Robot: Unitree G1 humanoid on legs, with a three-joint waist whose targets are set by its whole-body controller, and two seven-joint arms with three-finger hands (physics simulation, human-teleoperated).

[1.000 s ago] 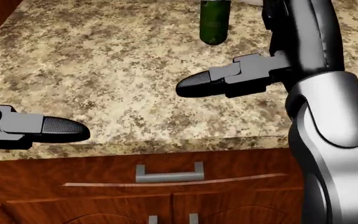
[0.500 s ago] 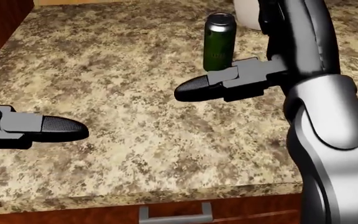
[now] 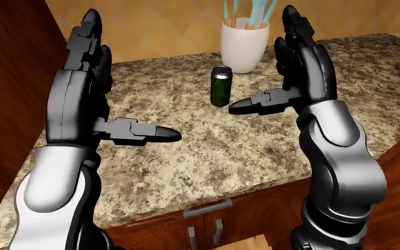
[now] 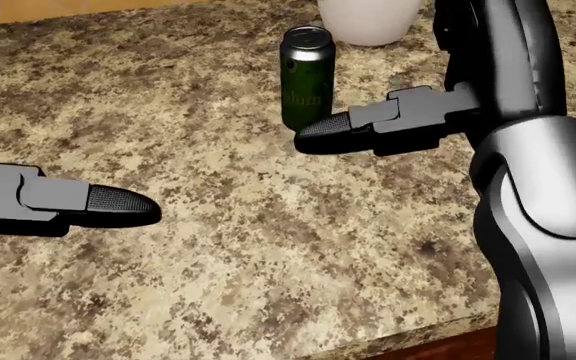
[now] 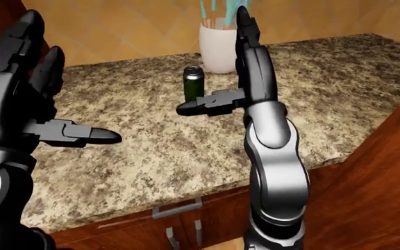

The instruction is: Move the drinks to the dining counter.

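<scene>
Both of our robot hands hang spread over the granite-patterned bench (image 3: pixel 255 151), holding nothing. Our left robot hand (image 3: pixel 92 99) stands upright at the left of the left-eye view, palm turned inward, its two long fingers (image 3: pixel 87 36) pointing up and its thumb (image 3: pixel 141 134) jutting sideways toward the middle of the bench. Our right robot hand (image 3: pixel 297 78) mirrors it at the right, fingers raised and thumb (image 4: pixel 368 127) reaching left.

Nearest us, below the bench edge, we see reddish wooden cabinet fronts (image 5: pixel 207 213) with a grey drawer handle (image 5: pixel 177 208) and two smaller door pulls beneath it.

Farther in, the green drink can (image 4: pixel 307 75) stands upright on the bench, lid up. In the head view the tip of our right thumb lies just beside the can's lower right side; whether it touches we cannot tell. The can sits between our two hands but much closer to the right one, well apart from the left thumb.

Beyond the can, near the top of the eye views, a white utensil holder (image 3: pixel 244 44) stands on the bench with teal and wooden handles (image 3: pixel 259 13) rising from it, set against a tan tiled wall (image 5: pixel 137 26). A dark wooden panel (image 3: pixel 9 78) borders the bench at the left.
</scene>
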